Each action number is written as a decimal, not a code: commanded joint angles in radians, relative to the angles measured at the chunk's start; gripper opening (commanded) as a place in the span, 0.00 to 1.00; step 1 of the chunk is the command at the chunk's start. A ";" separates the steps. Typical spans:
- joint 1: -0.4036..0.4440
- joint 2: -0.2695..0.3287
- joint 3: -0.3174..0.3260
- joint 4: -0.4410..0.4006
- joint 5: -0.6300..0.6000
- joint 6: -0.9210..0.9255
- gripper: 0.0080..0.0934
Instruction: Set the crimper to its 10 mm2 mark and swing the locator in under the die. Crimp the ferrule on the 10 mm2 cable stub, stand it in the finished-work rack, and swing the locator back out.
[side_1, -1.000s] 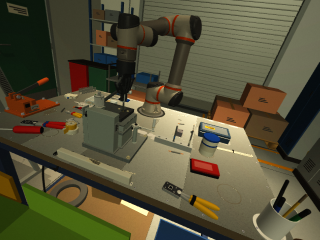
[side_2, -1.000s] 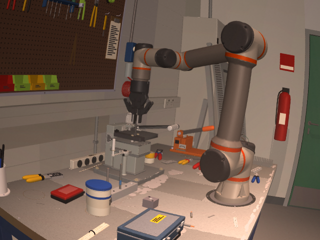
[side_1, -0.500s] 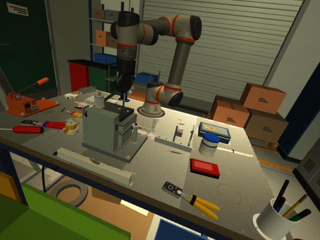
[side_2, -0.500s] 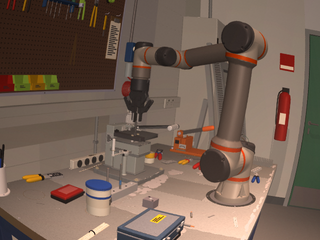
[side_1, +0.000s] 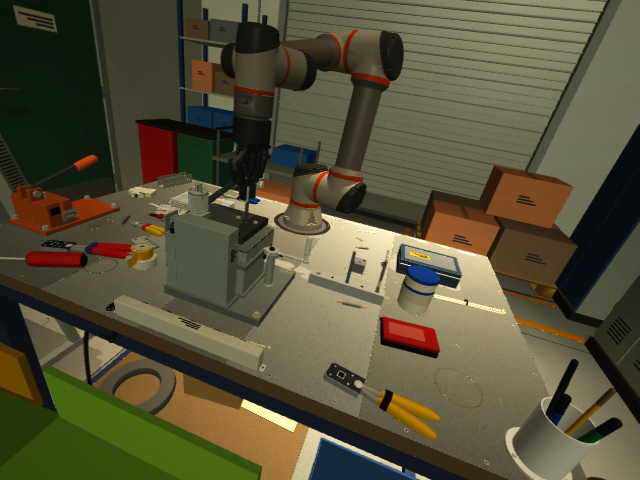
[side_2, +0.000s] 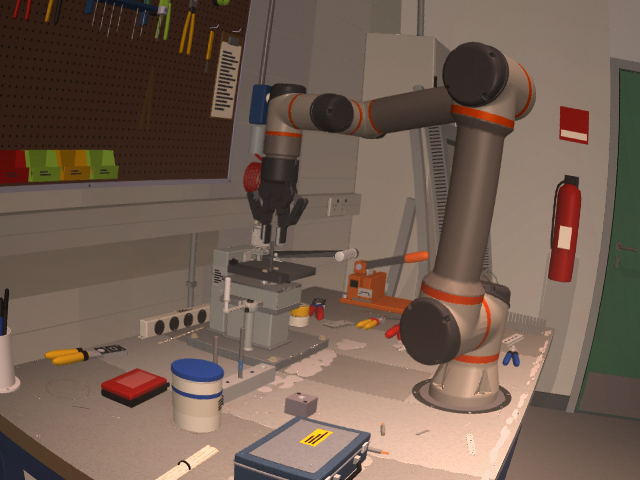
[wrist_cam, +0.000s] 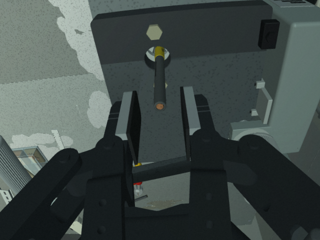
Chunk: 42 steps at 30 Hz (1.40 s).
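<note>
The cable stub (wrist_cam: 159, 80) is a dark cable with a yellow ferrule at its lower end and a copper core at its top. It stands upright in the die hole of the crimper's black top plate (side_1: 243, 219). The grey crimper (side_1: 217, 258) sits on a base plate at the bench's middle left. Its long lever (side_2: 310, 254) with a pale grip lies about level over the top. The locator (side_1: 282, 256) is a small arm on a post at the crimper's front. A rack (side_1: 347, 285) with upright stubs stands to the right. My gripper (wrist_cam: 160, 113) hangs over the stub's top end, open and empty.
The orange lever press (side_1: 54, 204) sits at the bench's far left. A blue-lidded tub (side_1: 417, 289), a blue case (side_1: 428, 263) and a red pad (side_1: 410, 336) lie right of the rack. A power strip (side_1: 188, 330) lines the front edge. Yellow-handled pliers (side_1: 387, 400) lie near it.
</note>
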<state>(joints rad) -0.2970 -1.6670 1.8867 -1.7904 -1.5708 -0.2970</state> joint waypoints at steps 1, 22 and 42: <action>0.000 -0.001 -0.003 0.002 0.000 0.000 0.29; 0.000 -0.015 -0.329 0.345 0.000 0.000 0.29; 0.000 -0.015 -0.332 0.346 0.000 0.000 0.41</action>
<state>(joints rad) -0.2970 -1.6818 1.5551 -1.4439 -1.5708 -0.2970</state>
